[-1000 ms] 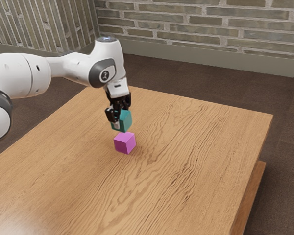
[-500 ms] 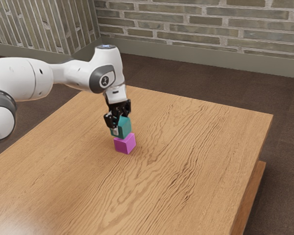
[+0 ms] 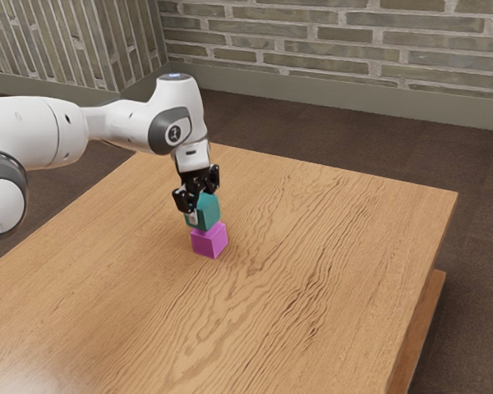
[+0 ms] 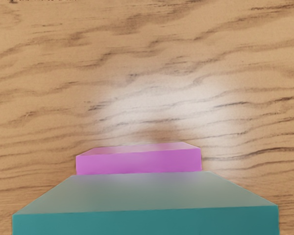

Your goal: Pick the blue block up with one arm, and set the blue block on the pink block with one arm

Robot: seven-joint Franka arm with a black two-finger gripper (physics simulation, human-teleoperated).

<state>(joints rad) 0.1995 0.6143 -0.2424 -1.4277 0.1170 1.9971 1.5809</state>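
The black gripper (image 3: 199, 211) is closed to a narrow gap on the blue block (image 3: 210, 211), one finger pressed to each of two opposite sides, and the white arm (image 3: 107, 123) reaches in from ten o'clock in the exterior view. The blue block, teal in shade, is directly over the pink block (image 3: 209, 240), which lies at its six o'clock on the wooden table (image 3: 337, 271). Their faces look to meet, though I cannot tell whether they touch.

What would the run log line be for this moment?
phase: stacking | tool: shut on teal-blue cube | teal-blue cube: atop pink cube, seemingly touching
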